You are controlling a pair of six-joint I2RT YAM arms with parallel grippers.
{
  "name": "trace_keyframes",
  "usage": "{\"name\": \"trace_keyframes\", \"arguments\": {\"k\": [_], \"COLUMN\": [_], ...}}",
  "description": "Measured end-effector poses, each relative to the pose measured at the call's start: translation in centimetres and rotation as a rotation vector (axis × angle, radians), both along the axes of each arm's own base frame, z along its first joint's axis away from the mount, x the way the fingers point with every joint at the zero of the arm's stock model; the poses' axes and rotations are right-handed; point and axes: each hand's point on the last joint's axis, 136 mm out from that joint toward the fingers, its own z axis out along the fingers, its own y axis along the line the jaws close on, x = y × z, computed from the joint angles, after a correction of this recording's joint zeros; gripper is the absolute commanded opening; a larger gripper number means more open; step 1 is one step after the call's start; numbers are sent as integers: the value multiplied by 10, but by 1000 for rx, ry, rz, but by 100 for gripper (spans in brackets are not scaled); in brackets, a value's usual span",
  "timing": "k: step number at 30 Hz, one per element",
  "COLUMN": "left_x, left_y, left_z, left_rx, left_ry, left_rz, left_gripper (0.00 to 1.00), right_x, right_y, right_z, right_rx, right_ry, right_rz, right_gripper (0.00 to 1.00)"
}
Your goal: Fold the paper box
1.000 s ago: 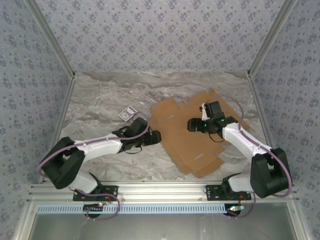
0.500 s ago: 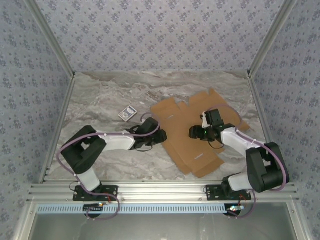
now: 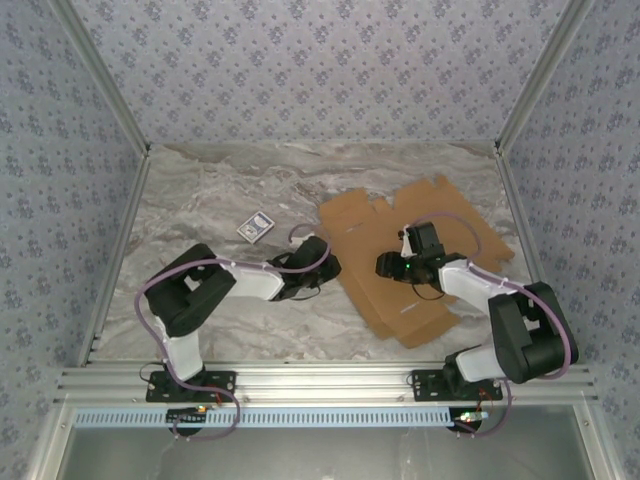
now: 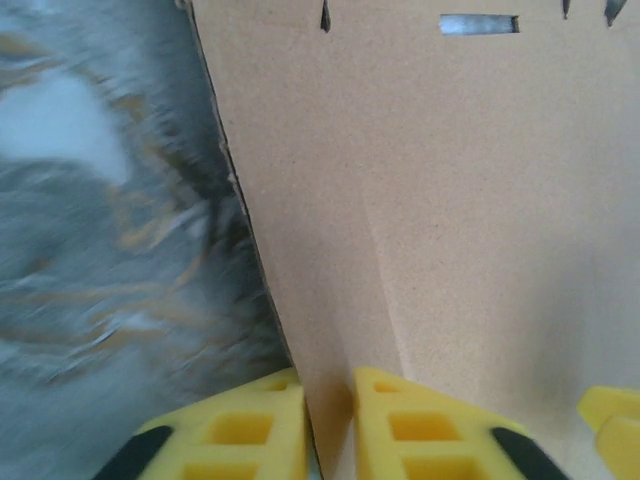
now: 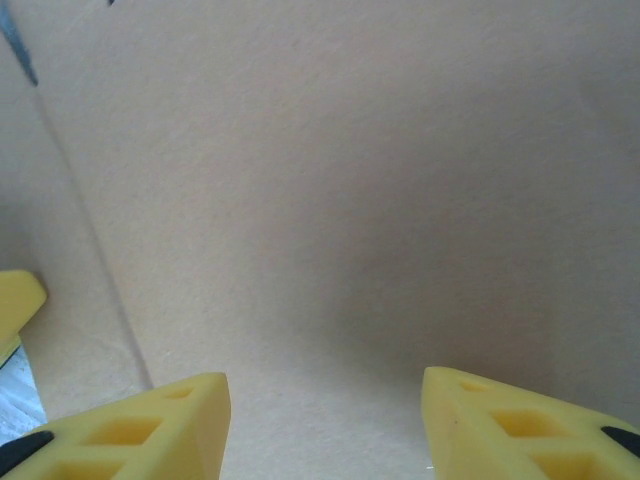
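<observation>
The paper box (image 3: 445,215) is a flat tan die-cut sheet lying on the marble table right of centre. My left gripper (image 3: 331,268) is at the sheet's left edge, and in the left wrist view its yellow fingers (image 4: 328,420) are shut on that raised edge of the paper box (image 4: 450,200). My right gripper (image 3: 385,265) hovers over the middle of the sheet. In the right wrist view it (image 5: 325,420) stands open, with bare cardboard (image 5: 350,180) below and nothing between the fingers.
A small dark blue-and-white card (image 3: 255,227) lies on the marble to the left of the sheet. Patterned walls close in the table at the back and both sides. The metal rail with both arm bases (image 3: 320,385) runs along the near edge.
The left gripper has moved right, and the cardboard sheet has shifted right with it. The left arm's elbow has drawn in and up. The right gripper has dropped slightly towards the sheet's middle.
</observation>
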Motion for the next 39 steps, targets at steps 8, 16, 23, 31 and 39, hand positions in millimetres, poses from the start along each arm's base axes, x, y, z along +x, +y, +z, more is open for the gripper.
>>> {"name": "trace_keyframes", "arguments": {"k": [8,16,23,31,39], "left_x": [32,77,108,79,45], "left_y": [1,37,71,82,107], "left_z": [21,95,247,362,427], "left_rx": [-21,104,232,423,653], "left_ry": [-89,-290,-628,-894,-1032], "left_rz": [-18,-181,-317,-514,-631], "left_gripper": [0,0,0,0,0], "right_x": [14,36,56,50,42], "right_y": [0,-5,6,19,21], "right_z": [17,111,237,366,434], "right_rx": [-10,-51,-82,-141,-260], "right_ry": [-41,-285,-623,-962,-1137], "right_rz": [18,109,238,389,464], "right_gripper": [59,70,76,77,77]}}
